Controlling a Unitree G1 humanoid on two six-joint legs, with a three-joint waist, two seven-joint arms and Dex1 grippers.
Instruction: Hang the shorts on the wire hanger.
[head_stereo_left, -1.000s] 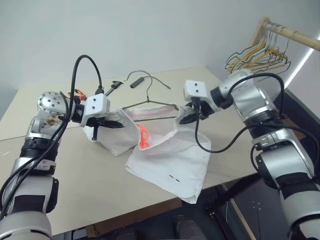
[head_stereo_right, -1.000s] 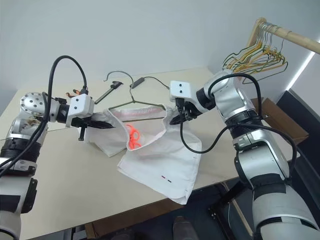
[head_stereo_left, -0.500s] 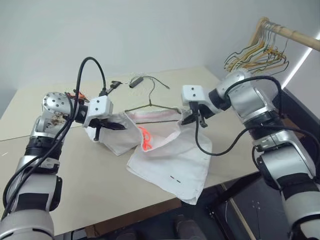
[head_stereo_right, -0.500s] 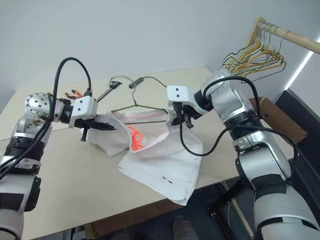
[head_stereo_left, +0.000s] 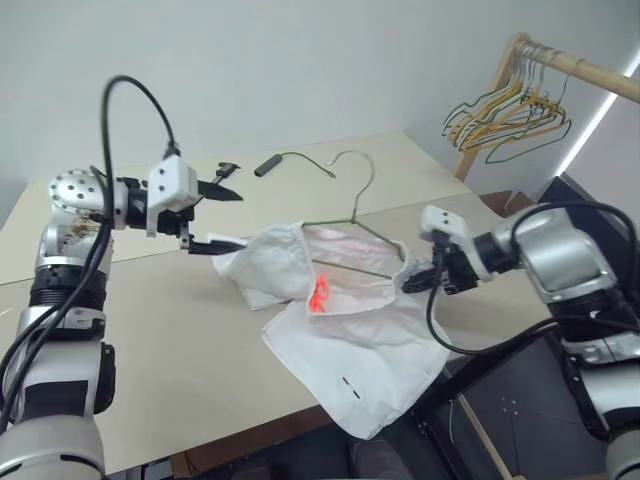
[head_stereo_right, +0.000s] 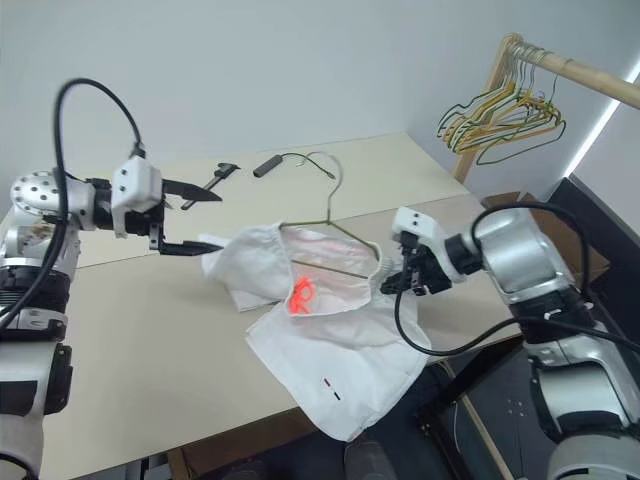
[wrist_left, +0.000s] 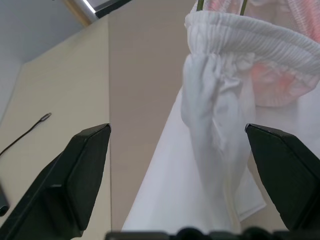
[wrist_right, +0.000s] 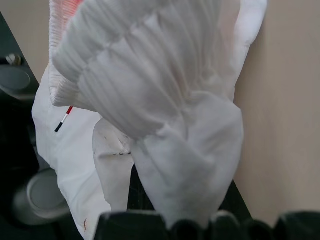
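Shorts: white soft cloth shorts (head_stereo_left: 350, 345) sprawl across the near right part of the beige table (head_stereo_left: 180, 340), one leg spilling over the near edge; a bright pink-red patch glows at their middle and two tiny dark marks sit at the near hem.
Hanger: the wire hanger (head_stereo_left: 352, 205) is threaded into the gathered waistband, its hook curving up toward the far side.
Right gripper: the right gripper (head_stereo_right: 395, 283) is clamped on the waistband's right end, just above the table.
Left gripper: the left gripper (head_stereo_left: 222, 218) hangs with its black fingers spread wide, just left of the cloth's left end and gripping nothing.
Wrist views: the right wrist view shows a red-and-black mark on the hem; the left wrist view shows the ribbed waistband between its parted fingers (wrist_left: 82, 170).
Background: coloured hangers (head_stereo_left: 505, 115) hang bunched on a wooden rail at far right.
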